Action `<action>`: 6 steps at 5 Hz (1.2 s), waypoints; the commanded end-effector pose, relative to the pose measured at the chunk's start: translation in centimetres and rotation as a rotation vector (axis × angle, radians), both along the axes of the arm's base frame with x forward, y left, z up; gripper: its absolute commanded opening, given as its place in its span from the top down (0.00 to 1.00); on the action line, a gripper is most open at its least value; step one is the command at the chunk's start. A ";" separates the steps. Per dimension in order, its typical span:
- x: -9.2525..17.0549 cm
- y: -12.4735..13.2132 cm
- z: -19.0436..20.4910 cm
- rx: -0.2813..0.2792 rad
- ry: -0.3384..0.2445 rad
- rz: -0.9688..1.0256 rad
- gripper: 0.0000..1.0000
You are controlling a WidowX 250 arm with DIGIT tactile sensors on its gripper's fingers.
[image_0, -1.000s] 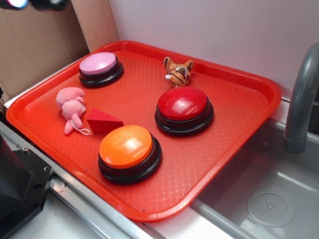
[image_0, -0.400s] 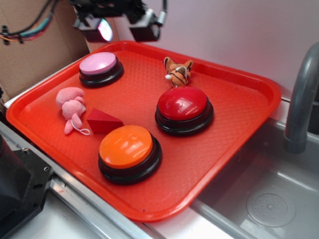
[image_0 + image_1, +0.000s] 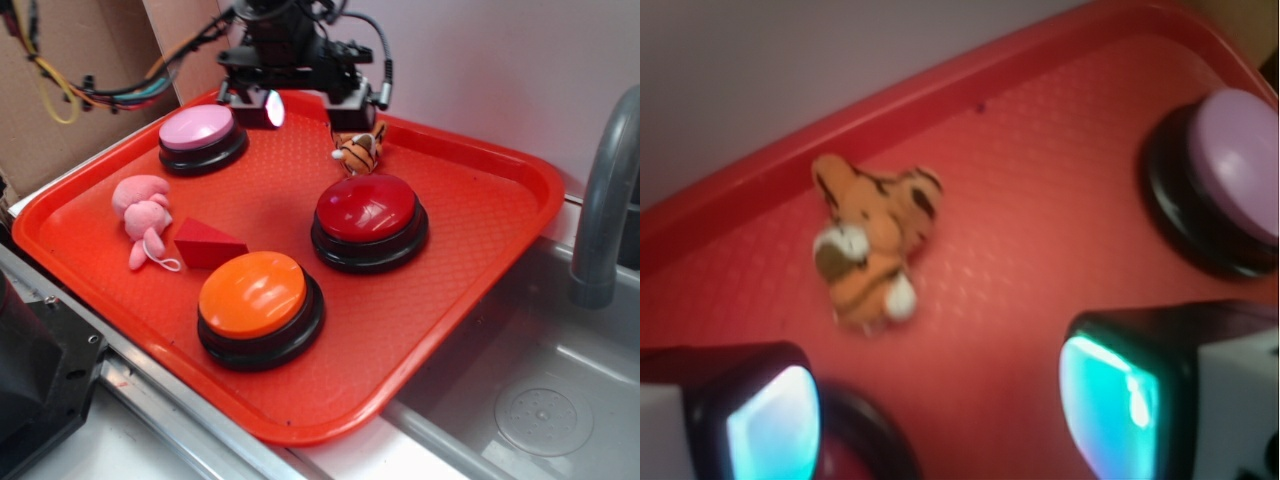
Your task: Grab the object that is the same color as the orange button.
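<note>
The object, a small orange plush tiger (image 3: 358,148) with black stripes, lies near the far rim of the red tray (image 3: 470,290). The orange button (image 3: 252,295), a large dome on a black base, stands at the tray's front. My gripper (image 3: 305,105) hovers open just left of and above the tiger, touching nothing. In the wrist view the tiger (image 3: 872,240) lies ahead of my gripper (image 3: 940,410), slightly left of the gap between the two glowing fingertips (image 3: 1120,400). Nothing sits between the jaws.
A red dome button (image 3: 368,210) stands just in front of the tiger. A pink button (image 3: 197,128) is at the back left. A pink plush toy (image 3: 142,210) and a red wedge block (image 3: 207,243) lie at the left. A sink (image 3: 540,400) and faucet (image 3: 605,200) are at the right.
My arm has come down from the top left into view and moved right, toward the tiger. The things on the tray have not moved.
</note>
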State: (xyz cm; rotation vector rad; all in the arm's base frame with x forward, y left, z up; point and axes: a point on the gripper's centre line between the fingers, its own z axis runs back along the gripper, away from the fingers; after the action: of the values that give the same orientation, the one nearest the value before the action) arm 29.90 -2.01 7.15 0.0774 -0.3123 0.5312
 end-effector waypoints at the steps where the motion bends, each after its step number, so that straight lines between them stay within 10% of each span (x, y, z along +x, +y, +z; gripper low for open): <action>1: 4.8 0.7 -1.0 0.022 -0.024 -0.004 0.00; 3: 6.3 1.4 -3.1 0.020 0.017 -0.014 0.00; 4: 6.1 1.8 -3.4 -0.004 0.008 -0.009 1.00; 6: 3.9 2.7 0.3 0.012 0.018 -0.096 1.00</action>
State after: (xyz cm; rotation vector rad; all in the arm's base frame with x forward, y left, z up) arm 33.02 -0.15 5.36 0.0941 -0.2310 0.4213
